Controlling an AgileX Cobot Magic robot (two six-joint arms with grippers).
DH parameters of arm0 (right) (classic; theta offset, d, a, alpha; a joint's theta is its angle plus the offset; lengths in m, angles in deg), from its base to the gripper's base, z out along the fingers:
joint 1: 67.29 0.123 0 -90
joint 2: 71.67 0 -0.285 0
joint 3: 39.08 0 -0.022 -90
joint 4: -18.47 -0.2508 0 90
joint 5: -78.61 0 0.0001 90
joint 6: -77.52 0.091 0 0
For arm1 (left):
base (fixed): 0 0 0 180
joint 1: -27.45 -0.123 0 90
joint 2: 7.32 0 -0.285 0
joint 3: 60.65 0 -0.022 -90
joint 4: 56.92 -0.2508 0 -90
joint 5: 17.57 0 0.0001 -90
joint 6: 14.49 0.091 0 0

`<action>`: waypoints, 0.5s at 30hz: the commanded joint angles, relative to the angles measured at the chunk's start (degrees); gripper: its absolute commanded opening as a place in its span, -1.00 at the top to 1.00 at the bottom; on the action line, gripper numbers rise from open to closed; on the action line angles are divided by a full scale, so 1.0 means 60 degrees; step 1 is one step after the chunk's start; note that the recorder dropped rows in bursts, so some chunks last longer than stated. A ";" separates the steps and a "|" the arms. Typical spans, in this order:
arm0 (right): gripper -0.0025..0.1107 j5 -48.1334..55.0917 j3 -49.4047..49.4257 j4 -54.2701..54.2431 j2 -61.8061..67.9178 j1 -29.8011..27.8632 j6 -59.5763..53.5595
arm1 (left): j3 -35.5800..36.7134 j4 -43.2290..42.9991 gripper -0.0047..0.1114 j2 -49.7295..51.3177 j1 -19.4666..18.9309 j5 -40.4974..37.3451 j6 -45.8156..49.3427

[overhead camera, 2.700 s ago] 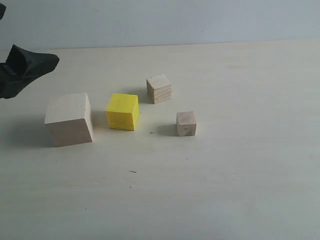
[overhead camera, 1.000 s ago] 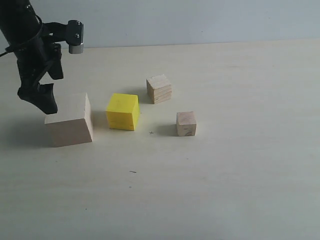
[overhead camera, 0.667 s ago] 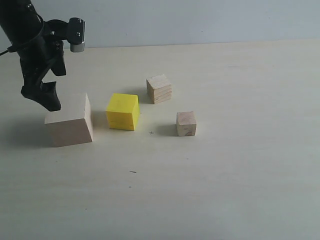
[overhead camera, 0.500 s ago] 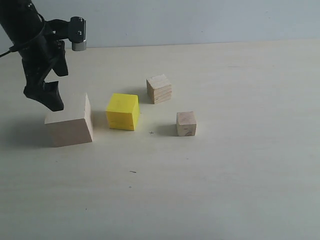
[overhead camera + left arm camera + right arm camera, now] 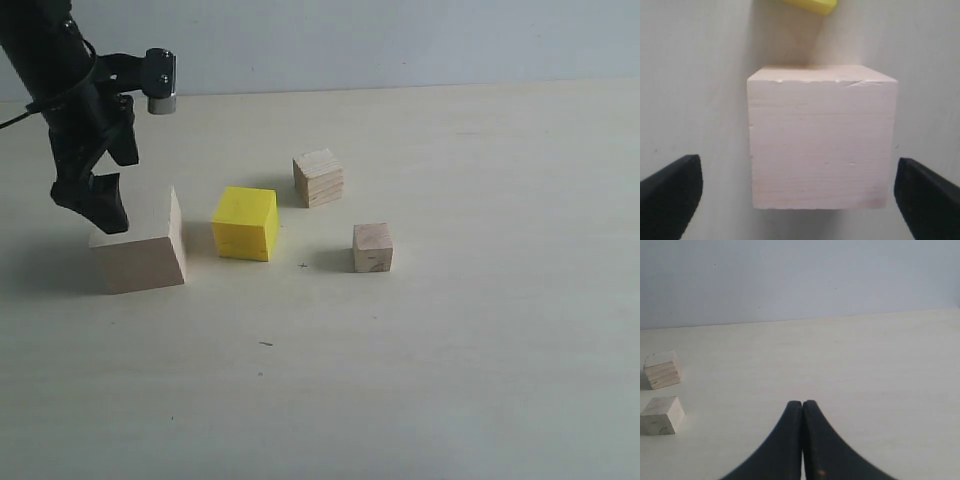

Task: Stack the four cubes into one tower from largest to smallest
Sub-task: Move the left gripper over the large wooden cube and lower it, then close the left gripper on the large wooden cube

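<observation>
The left gripper (image 5: 799,197) hung right over the big wooden block (image 5: 135,245), jaws spread wide, one black finger (image 5: 670,197) out past each side of it with a clear gap, gripping nothing at all. That big block sat on the table (image 5: 450,350) at the left of the row, with the yellow block (image 5: 245,222) near its right side but not touching. The back small block (image 5: 318,178) and the front small block (image 5: 372,247) stood farther right, all four apart and on the tabletop. Over on the other side, the right gripper (image 5: 802,407) had its jaws pressed tight together, empty, well above the table.
</observation>
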 commanded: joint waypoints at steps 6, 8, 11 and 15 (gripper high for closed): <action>0.96 -0.0127 0.0047 -0.0006 -0.0059 0.0018 -0.0024 | -0.0073 0.0422 -0.89 0.0521 0.0003 -0.0047 -0.0058; 0.96 -0.0127 0.0047 -0.0006 -0.0059 0.0018 -0.0024 | -0.0073 0.0543 -0.89 0.0606 0.0003 -0.0047 -0.0058; 0.96 -0.0127 0.0047 -0.0006 -0.0059 0.0018 -0.0024 | -0.0073 0.0614 -0.89 0.0686 0.0003 -0.0120 -0.0058; 0.96 -0.0127 0.0047 -0.0006 -0.0059 0.0018 -0.0024 | -0.0073 0.0614 -0.89 0.0813 0.0003 -0.0306 -0.0022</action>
